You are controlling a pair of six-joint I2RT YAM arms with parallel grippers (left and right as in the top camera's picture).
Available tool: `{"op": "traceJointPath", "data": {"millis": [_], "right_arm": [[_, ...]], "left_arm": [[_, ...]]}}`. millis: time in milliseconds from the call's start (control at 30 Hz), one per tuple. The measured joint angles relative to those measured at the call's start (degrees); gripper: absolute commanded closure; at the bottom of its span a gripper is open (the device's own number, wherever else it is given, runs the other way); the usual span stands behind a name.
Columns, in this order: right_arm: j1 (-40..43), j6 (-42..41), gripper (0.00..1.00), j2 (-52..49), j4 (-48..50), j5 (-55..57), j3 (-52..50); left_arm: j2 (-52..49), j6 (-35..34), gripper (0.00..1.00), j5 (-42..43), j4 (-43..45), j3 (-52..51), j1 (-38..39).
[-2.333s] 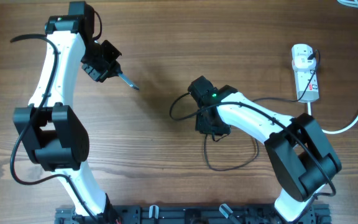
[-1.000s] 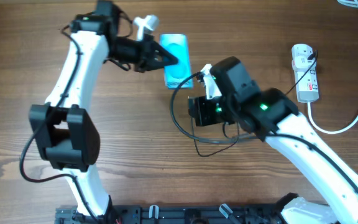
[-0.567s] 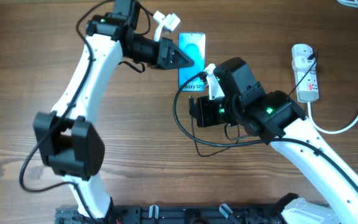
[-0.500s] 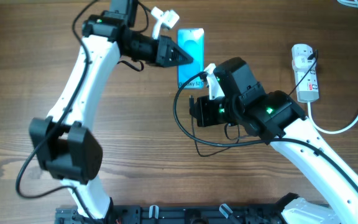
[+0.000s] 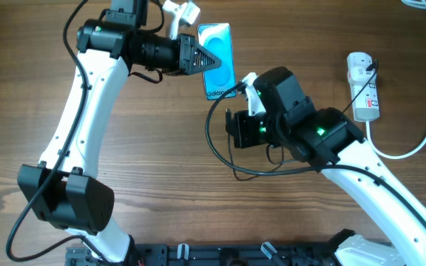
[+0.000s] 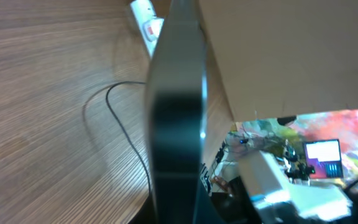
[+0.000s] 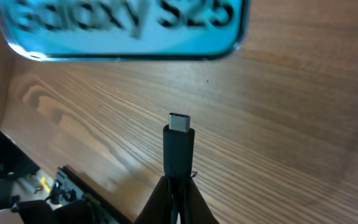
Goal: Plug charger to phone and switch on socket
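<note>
Overhead shows the left hand [image 5: 196,58] pinching the phone [image 5: 218,50] by one long edge. The cyan screen faces up and the "Galaxy S25" end is turned toward the right arm. In the right wrist view the right hand [image 7: 177,193] is pressed together on the charger [image 7: 178,146], gripping the dark plug. Its metal tip points at the phone's lettered end, near it but apart, not plugged in. The thin black cable loops over the desk [image 5: 154,170] beneath the right arm. The socket [image 5: 363,87] lies well apart at the desk's right side.
</note>
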State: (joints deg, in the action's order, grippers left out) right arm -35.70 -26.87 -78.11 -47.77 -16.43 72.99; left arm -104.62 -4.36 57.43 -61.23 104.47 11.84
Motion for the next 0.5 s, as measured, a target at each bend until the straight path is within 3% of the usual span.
{"op": "traceJointPath", "data": {"millis": [500], "right_arm": [[-0.66,0.22,0.95,0.00,1.68,1.42,1.01]], "left_arm": [[0.00,-2.01,0.96,-1.46,-1.49,0.00,1.22]]}}
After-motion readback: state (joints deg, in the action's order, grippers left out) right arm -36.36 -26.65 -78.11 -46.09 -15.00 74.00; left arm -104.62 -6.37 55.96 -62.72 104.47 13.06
